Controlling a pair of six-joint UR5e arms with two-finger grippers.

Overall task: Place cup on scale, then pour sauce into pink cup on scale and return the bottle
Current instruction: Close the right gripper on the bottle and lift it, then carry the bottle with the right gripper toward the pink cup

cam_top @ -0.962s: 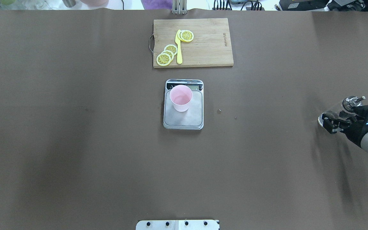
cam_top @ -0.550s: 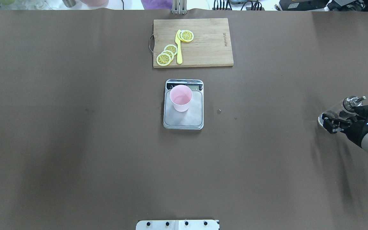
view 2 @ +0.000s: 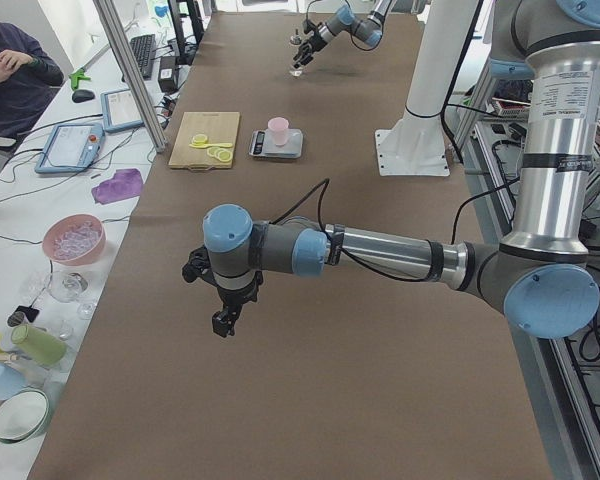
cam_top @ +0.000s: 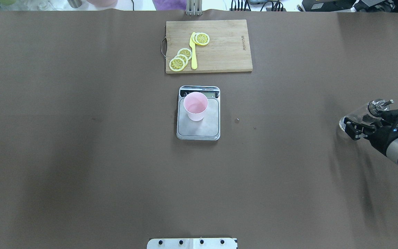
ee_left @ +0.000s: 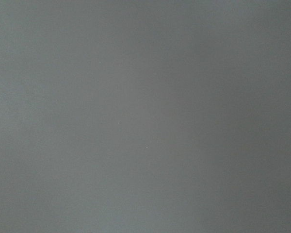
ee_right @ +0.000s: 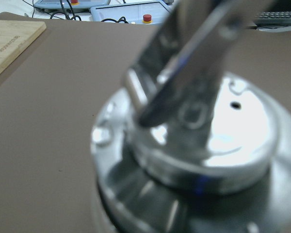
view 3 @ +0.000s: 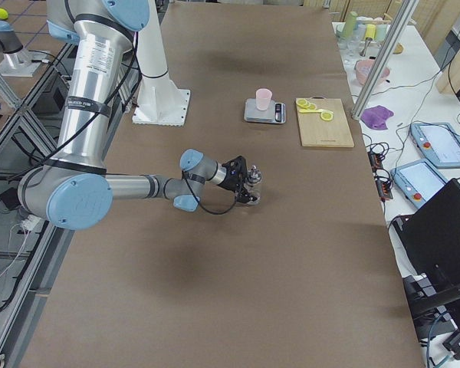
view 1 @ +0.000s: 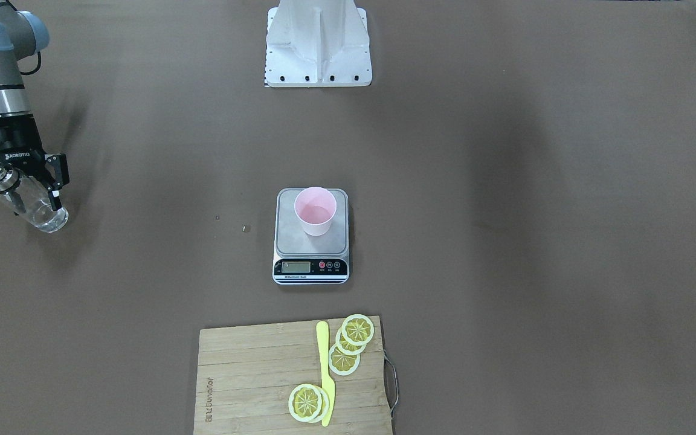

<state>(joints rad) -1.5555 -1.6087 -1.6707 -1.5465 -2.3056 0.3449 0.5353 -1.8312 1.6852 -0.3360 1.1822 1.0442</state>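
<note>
**My right pincer grips the glass bottle at the table's right edge**

My right pincer [cam_top: 358,125] is closed around the body of a clear cylindrical glass bottle [cam_top: 356,113], one finger on each side, just below its shiny metal cap [ee_right: 199,145]. The bottle's base sits low over the brown table [cam_top: 81,155]; I cannot tell if it touches. Well apart, at the table's middle, a small pale pink plastic cup [cam_top: 195,106] stands upright on a small rectangular digital kitchen scale [cam_top: 199,130], towards its display end. Beyond the scale lies a wooden cutting board [cam_top: 226,52] with yellow lemon slices [cam_top: 180,59] and a yellow plastic knife [cam_top: 193,52]. My left pincer [view 2: 225,318] hangs over bare table far off to the left; I cannot tell how wide it is.
</note>
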